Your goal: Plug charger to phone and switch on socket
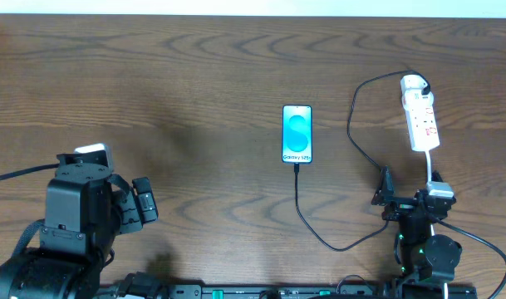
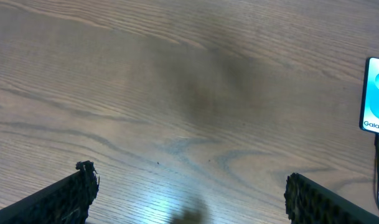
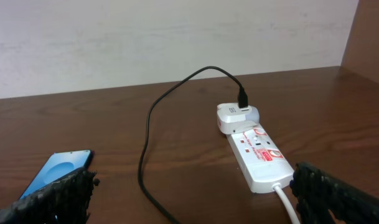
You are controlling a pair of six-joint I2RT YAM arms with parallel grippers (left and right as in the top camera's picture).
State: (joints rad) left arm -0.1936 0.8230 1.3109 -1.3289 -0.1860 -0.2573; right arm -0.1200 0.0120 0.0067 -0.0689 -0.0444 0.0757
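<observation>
The phone (image 1: 297, 134) lies flat mid-table, its blue-cyan screen lit; it also shows in the left wrist view (image 2: 377, 94) and the right wrist view (image 3: 55, 173). The black charger cable (image 1: 319, 237) meets the phone's near end, loops right and up to a white plug (image 1: 413, 83) in the far end of the socket (image 1: 422, 120), also seen in the right wrist view (image 3: 256, 153). My left gripper (image 2: 189, 196) is open and empty at the front left, far from the phone. My right gripper (image 3: 192, 199) is open and empty, just in front of the socket's near end.
The socket's white cord (image 1: 429, 166) runs from its near end toward my right arm (image 1: 423, 220). A pale wall (image 3: 164, 37) stands behind the table's far edge. My left arm (image 1: 78, 216) fills the front left corner.
</observation>
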